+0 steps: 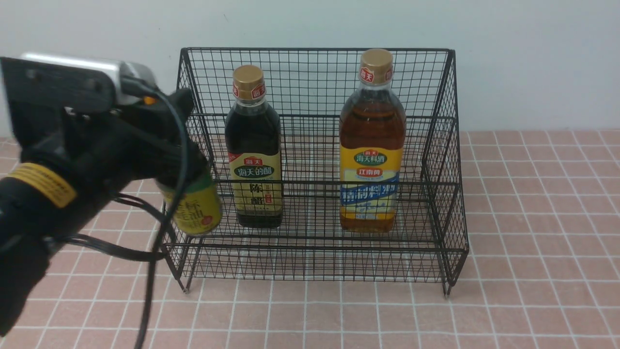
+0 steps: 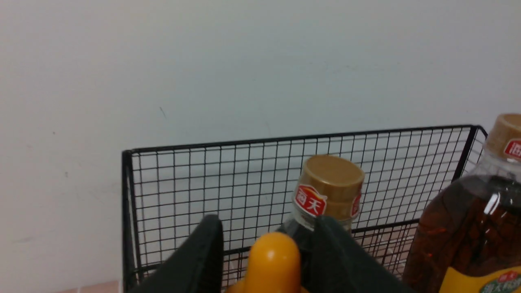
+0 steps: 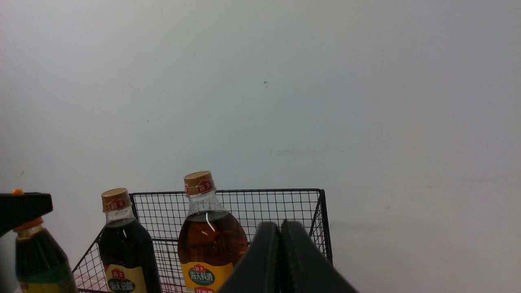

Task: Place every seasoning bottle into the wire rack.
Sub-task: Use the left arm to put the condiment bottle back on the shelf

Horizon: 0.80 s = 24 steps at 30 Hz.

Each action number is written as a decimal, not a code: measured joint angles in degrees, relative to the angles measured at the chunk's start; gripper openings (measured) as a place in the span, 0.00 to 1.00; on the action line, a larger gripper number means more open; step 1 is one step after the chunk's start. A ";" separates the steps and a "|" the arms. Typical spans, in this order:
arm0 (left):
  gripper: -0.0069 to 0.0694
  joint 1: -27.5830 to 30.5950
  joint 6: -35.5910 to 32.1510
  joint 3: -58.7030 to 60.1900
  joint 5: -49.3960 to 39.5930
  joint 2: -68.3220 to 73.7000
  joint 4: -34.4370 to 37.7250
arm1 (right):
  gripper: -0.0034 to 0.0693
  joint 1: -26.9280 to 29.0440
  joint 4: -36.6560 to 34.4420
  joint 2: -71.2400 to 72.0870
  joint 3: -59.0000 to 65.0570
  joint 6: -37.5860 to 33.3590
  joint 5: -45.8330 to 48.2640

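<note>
Pink tiled table (image 1: 533,242). My left gripper (image 2: 268,228) clamps yellow-nozzle squeeze bottle (image 1: 193,211) at left edge of wire rack (image 1: 315,87); right gripper (image 3: 280,228) closed, empty.

Wire rack (image 1: 443,194): open at top and front; mesh back and sloping sides bar entry. Dark bottle (image 1: 253,160) and amber bottle (image 1: 371,160) stand apart inside, free gap between them, narrower room beside each wall. Squeeze bottle (image 1: 193,213), in left end effector (image 2: 268,228), is still outside the left front corner
</note>
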<state>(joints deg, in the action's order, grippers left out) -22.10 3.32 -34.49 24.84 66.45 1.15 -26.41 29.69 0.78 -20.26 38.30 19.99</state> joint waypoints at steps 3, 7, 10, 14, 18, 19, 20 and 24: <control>0.43 -0.26 -1.69 0.00 1.13 2.54 0.49 | 0.03 0.00 0.00 0.00 0.00 0.00 0.00; 0.43 -0.26 -2.43 0.00 1.40 4.36 0.89 | 0.03 0.00 0.00 0.00 0.00 0.00 0.00; 0.43 -0.31 -2.43 0.00 1.79 5.31 0.89 | 0.03 0.00 0.00 0.00 0.00 0.00 0.00; 0.43 -0.31 -2.43 0.00 2.20 7.40 1.16 | 0.03 0.00 0.00 0.00 0.00 0.00 0.00; 0.43 -0.31 -2.22 0.00 2.20 10.14 2.19 | 0.03 0.00 0.00 0.00 0.00 0.00 0.00; 0.43 -0.31 -2.22 0.00 2.20 10.72 2.38 | 0.03 0.00 0.00 0.00 0.00 0.00 0.00; 0.43 -0.31 -2.16 0.00 2.20 11.28 2.52 | 0.03 0.00 0.00 0.00 0.00 0.00 0.00; 0.43 -0.31 -1.13 1.32 2.71 12.01 2.73 | 0.03 0.00 0.00 0.00 0.00 0.00 0.05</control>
<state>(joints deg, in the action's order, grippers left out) -22.41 2.18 -33.17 27.55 78.46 3.88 -26.41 29.69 0.78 -20.26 38.30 20.04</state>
